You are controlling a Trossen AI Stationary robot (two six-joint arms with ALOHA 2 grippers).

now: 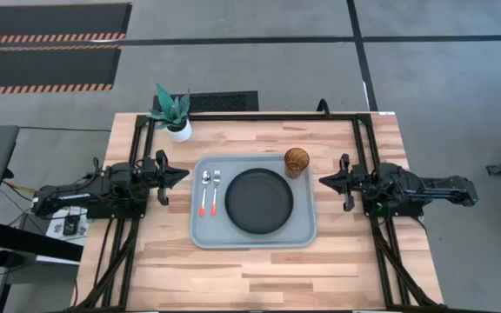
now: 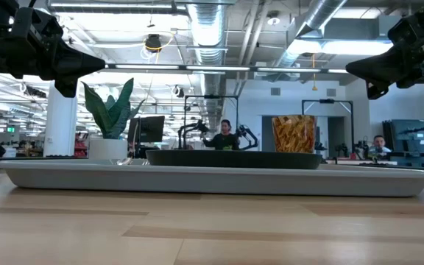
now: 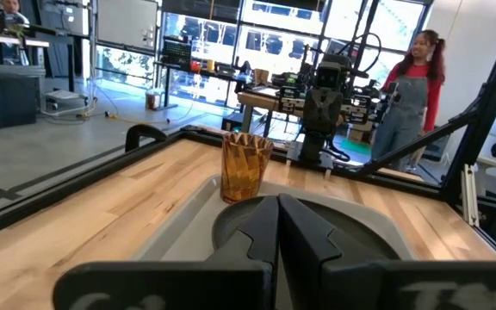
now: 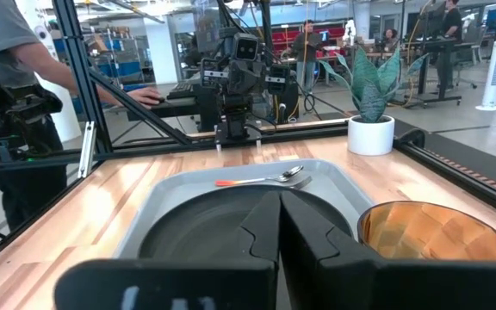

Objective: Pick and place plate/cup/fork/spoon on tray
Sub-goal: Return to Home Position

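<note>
On the tray (image 1: 252, 236): plate (image 1: 259, 201), cup (image 1: 297, 162), fork (image 1: 204, 192), spoon (image 1: 216, 191). Left hand (image 1: 179, 175) and right hand (image 1: 324, 181), fingers together, flank it above the desk (image 1: 320, 269).

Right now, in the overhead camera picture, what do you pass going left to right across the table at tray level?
Left gripper → spoon → fork → plate → cup → right gripper. The four middle items sit on the tray.

potted plant (image 1: 175, 115) | table's far-left corner | people behind, perhaps three
</note>
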